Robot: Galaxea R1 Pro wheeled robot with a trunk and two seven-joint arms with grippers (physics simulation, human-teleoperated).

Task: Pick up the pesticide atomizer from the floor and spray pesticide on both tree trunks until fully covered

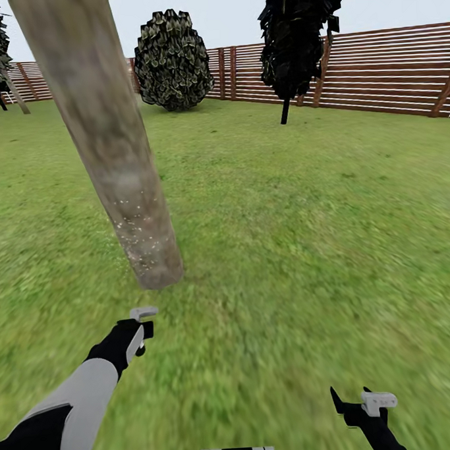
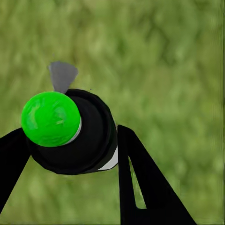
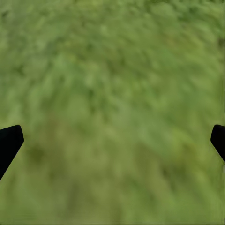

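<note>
- Your left hand (image 2: 75,154) grips the sprayer (image 2: 70,133), just short of the trunk (image 1: 113,165); white specks dot its base.
- Right hand (image 3: 112,140) hangs wide, empty.
- Spraying step: aim higher next.

tree trunk (image 1: 116,158) ahead-left, fence (image 1: 375,72) behind

A rounded shrub (image 1: 171,59) and a thin black-leaved tree (image 1: 293,40) stand before the slatted fence (image 1: 382,71).

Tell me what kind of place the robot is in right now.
Most likely a fenced back garden: a grass lawn underfoot, a brown slatted wooden fence along the far edge, and a thick pale tree trunk close ahead with other trees beyond.
</note>
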